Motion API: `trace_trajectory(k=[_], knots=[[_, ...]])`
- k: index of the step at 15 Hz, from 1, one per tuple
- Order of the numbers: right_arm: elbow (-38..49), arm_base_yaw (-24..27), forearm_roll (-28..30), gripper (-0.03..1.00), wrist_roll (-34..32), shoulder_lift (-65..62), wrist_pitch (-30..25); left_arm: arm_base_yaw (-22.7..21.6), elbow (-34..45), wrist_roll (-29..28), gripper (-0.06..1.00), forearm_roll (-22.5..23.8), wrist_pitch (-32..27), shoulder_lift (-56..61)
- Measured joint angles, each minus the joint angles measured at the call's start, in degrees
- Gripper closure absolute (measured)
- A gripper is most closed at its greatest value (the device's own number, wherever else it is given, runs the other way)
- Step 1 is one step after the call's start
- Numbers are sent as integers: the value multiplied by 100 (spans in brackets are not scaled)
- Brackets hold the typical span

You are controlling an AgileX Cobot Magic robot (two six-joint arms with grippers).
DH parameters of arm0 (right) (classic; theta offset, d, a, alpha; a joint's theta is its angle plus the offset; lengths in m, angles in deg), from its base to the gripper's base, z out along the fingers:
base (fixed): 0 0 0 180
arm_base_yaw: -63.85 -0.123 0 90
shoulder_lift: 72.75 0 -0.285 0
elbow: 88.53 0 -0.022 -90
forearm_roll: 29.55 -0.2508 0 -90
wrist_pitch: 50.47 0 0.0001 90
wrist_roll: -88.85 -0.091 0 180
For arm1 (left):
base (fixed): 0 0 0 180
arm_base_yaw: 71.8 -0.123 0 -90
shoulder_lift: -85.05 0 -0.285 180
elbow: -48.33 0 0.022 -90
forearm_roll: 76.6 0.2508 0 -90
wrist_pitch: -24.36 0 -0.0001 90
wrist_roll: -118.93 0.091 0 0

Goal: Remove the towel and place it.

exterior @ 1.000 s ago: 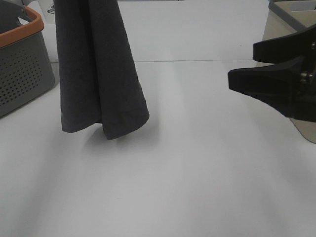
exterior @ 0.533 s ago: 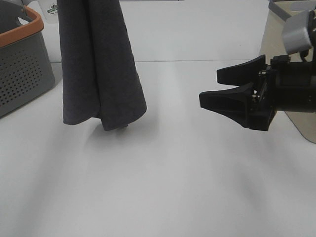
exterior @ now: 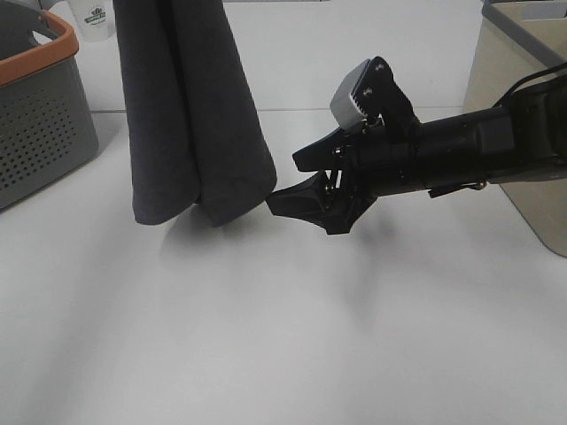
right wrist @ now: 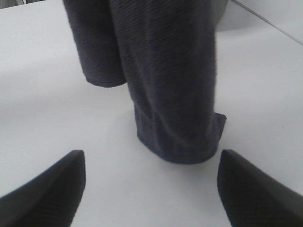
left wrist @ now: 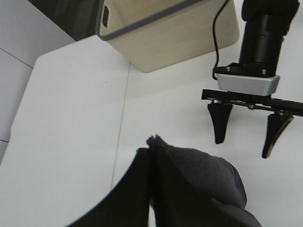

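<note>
Left gripper (left wrist: 150, 144) is closed tight and pinches the towel (exterior: 190, 115) at its top edge. In the left wrist view the cloth bunches right at the fingertips and drops away below them. That gripper is out of frame at the top of the high view.

The towel is dark charcoal and hangs straight down from the pinch, folded into two long lobes side by side. It sits left of centre over the white bench (exterior: 283, 354). The lower end is close to the bench with a shadow under it; I can't tell whether it touches.

My right gripper (exterior: 285, 183) is spread wide and holds nothing. The arm reaches in level from the right, fingertips just beside the right-hand lobe near its bottom. The lower fingertip is at the cloth's edge; contact unclear. In the right wrist view the towel's lower end shows ahead of the two fingers, framed by the gap between them.

A grey perforated basket (exterior: 44, 124) with an orange rim stands at the far left, near the towel but apart from it. A beige bin (exterior: 509, 80) with a grey rim stands at the far right, behind the right arm.
</note>
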Motion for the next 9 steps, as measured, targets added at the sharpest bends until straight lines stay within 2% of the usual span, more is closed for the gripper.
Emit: trace_trajectory(k=[5, 9], knots=[[-264, -6, 0, 22, -6, 762, 143, 0, 413, 0, 94, 115, 0, -40], [-390, -46, -11, 23, -52, 1215, -172, 0, 413, 0, 94, 115, 23, -80]])
